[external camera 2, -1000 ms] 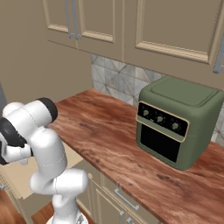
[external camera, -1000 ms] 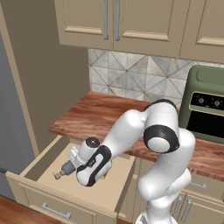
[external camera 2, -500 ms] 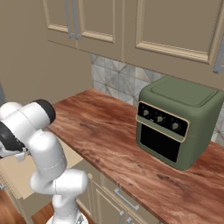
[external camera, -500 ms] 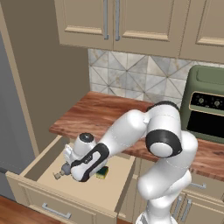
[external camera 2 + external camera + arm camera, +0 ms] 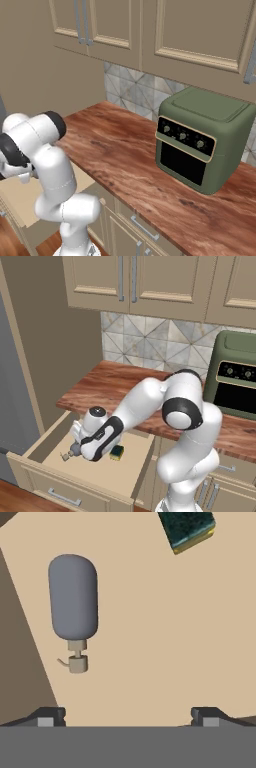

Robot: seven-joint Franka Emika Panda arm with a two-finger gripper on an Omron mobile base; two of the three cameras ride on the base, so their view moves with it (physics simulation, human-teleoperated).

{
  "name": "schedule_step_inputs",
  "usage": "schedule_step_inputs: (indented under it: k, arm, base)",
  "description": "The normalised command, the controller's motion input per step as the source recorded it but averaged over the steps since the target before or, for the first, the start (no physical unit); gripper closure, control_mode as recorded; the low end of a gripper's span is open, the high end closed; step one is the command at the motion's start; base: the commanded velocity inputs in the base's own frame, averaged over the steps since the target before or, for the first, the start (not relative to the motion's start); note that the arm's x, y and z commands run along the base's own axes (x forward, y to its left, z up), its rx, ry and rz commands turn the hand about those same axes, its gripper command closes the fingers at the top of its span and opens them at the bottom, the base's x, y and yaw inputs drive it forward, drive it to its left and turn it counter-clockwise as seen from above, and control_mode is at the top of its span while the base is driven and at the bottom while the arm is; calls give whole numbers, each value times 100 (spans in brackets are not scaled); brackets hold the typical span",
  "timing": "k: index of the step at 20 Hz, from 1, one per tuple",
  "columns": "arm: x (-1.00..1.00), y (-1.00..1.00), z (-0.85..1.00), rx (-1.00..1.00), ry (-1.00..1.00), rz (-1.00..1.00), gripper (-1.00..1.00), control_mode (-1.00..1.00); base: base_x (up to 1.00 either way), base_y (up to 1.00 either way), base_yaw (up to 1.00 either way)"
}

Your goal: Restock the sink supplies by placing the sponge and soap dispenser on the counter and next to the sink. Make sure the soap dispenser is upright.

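Note:
The soap dispenser (image 5: 73, 599), a grey-blue bottle with a tan pump (image 5: 76, 660), lies flat on the beige floor of an open drawer (image 5: 165, 637). Its pump points toward my fingers. My gripper (image 5: 127, 717) hangs open just above it with nothing between the fingertips, and the bottle sits nearer the left fingertip (image 5: 49, 716). The sponge (image 5: 188, 529), dark green over yellow, lies farther off at the top right. In the left base view my hand reaches down into the drawer, with the dispenser (image 5: 70, 452) at its left and the sponge (image 5: 117, 452) at its right. The sink is out of view.
The drawer's front panel (image 5: 55, 487) juts out under the reddish-brown counter (image 5: 115, 388). A green toaster oven (image 5: 235, 381) stands on the counter at the right, also seen from the other side (image 5: 205, 145). A tall grey panel (image 5: 12, 381) is at the left.
My hand has shifted a little to the left and up in the picture, uncovering the sponge to its right. The dispenser and sponge have not moved.

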Motion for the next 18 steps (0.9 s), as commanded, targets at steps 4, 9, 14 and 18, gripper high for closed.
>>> schedule_step_inputs:
  k: [4,9,14,18]
  arm:
    - [0,3,-6,-3,0,0,-100,-100]
    - [0,12,-1,-6,0,0,-100,-100]
    - [0,17,0,-7,0,0,-100,-100]
    - [0,20,-2,-8,1,0,-100,-100]
  base:
    - [0,0,0]
    - [0,0,0]
    - [0,0,0]
    - [0,0,0]
